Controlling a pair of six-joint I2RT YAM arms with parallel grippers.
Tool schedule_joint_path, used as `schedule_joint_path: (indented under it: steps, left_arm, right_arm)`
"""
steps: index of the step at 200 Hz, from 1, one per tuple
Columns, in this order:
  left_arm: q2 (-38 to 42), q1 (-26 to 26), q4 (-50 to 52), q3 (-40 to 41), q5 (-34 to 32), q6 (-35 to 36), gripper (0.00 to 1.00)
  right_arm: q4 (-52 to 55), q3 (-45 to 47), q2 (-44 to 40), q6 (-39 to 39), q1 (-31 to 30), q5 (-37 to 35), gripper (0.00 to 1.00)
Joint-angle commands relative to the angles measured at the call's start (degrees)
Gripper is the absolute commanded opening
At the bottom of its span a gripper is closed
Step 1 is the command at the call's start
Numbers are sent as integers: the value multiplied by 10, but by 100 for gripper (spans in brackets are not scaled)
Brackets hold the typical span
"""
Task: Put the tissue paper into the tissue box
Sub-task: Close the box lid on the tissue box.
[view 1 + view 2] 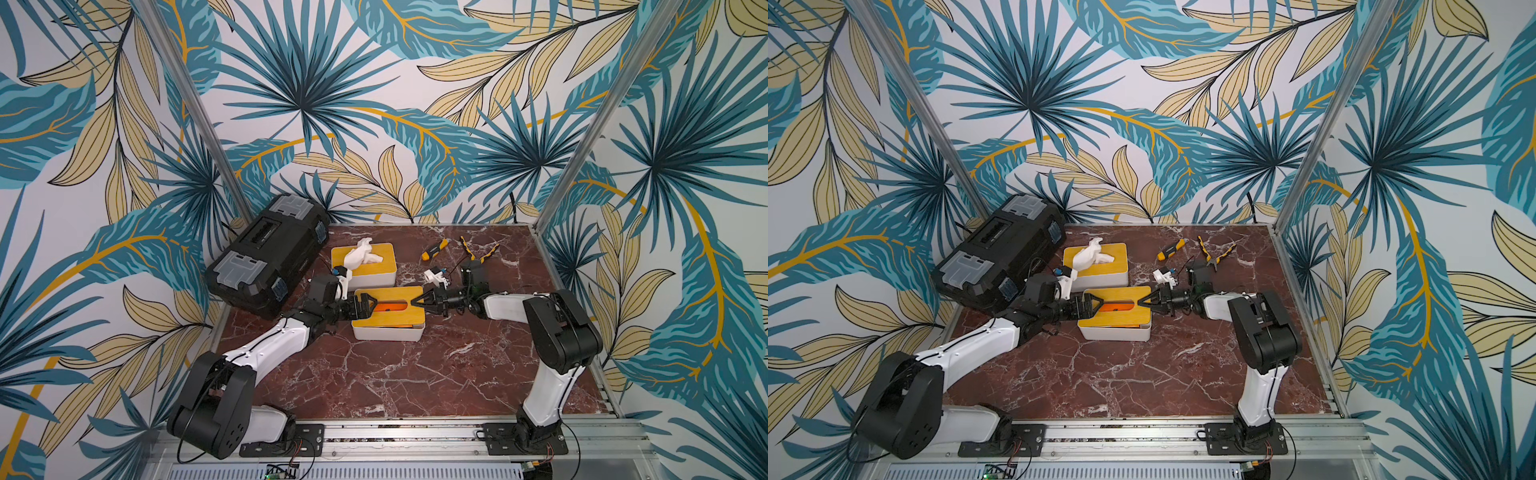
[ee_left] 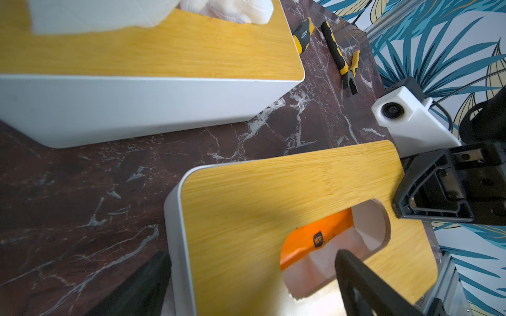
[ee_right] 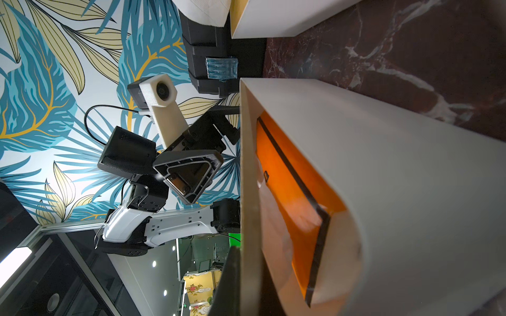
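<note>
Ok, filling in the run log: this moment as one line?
left gripper: open over lid | right gripper: shut at lid edge | orange tissue pack: inside near tissue box | lid: tilted, not seated

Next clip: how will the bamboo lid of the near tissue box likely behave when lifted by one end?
Probably stiff: the bamboo lid looks flat though the right pincer pinches only its end. Likely light, since it appears thin edge-on. It may pivot or slip, held at one narrow edge.
</note>
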State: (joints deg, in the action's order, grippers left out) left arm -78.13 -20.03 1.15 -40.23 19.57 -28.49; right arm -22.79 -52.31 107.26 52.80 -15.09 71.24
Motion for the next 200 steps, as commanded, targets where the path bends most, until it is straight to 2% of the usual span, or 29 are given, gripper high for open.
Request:
schedule_joint_path:
  steps: [1, 98, 164, 187, 200]
  left_arm:
    - [-2, 3, 11, -3, 5, 9, 94]
    - [-25, 3, 72, -31, 1, 46, 82]
    - [-43, -6, 75, -40, -24, 41, 80]
    - [-54, -10, 75, -44, -31, 41, 74]
    - [-58, -10, 77, -44, -37, 42, 65]
  right_arm:
    - [5, 8, 15, 6, -5, -15, 0]
    - [0, 6, 28, 9, -5, -19, 0]
    - [2, 7, 33, 6, -6, -24, 0]
    - [4, 7, 36, 5, -7, -24, 0]
    - [6, 7, 36, 2, -7, -24, 0]
